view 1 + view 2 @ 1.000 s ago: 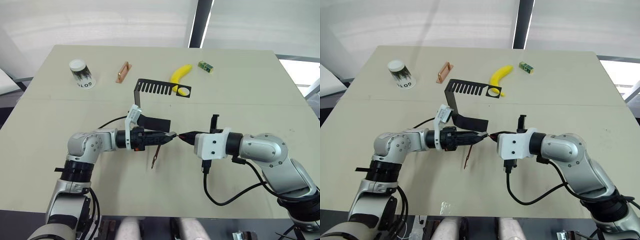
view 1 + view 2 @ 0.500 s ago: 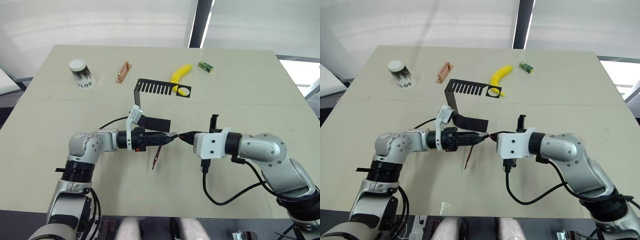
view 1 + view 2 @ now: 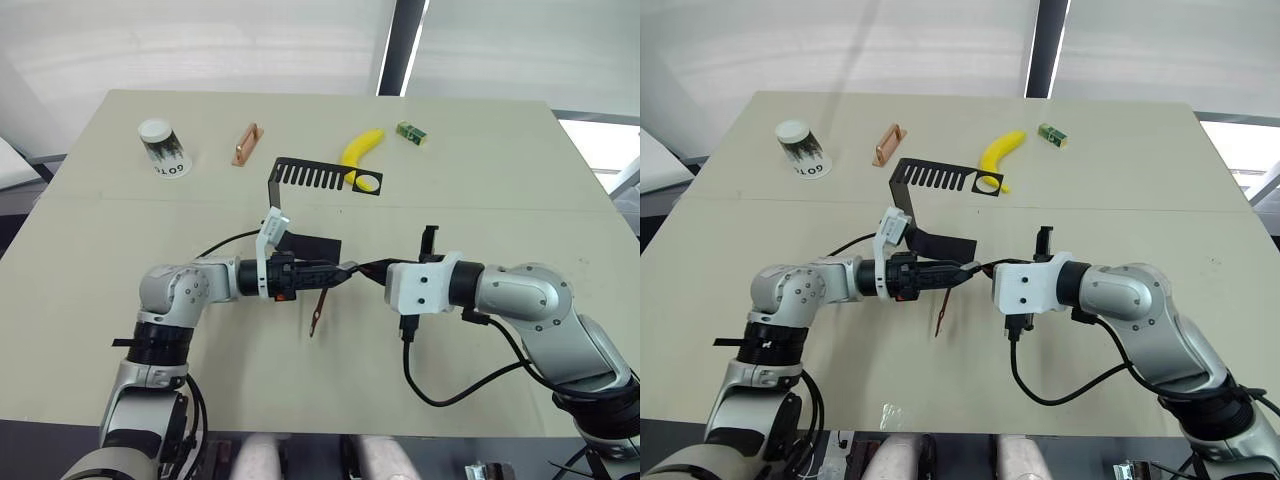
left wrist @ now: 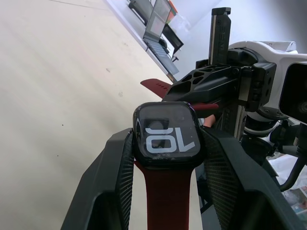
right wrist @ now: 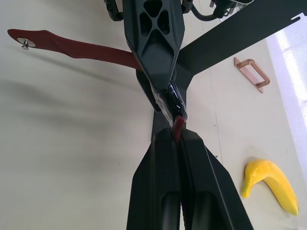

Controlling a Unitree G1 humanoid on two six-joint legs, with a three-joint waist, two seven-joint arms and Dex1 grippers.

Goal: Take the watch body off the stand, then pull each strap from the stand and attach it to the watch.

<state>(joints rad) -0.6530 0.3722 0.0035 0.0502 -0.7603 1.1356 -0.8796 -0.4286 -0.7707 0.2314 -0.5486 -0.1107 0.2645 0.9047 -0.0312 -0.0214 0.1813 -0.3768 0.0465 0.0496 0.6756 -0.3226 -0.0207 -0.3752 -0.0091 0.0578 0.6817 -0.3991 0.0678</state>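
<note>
Right gripper (image 3: 372, 267) has closed in on left gripper (image 3: 345, 271); both pinch: watch body (image 4: 166, 134), strap (image 5: 178, 125) lying left-right.

- The two grippers meet tip to tip over the middle of the table (image 3: 520, 160); the left gripper (image 3: 343, 272) and right gripper (image 3: 366, 268) leave no gap between them to pass through.
- The stand (image 3: 300, 205) rises just behind the left gripper, with its base close under the wrist, so the way back from there is blocked.
- A dark red strap (image 3: 318, 311) hangs below the left gripper, down to the table.
- The banana (image 3: 361, 150) lies beyond the stand, clear of it.
- The cup (image 3: 163, 147), copper bar (image 3: 245, 145) and green box (image 3: 410, 132) sit well apart along the far edge.
- Wide bare table lies to both sides and along the near edge.
</note>
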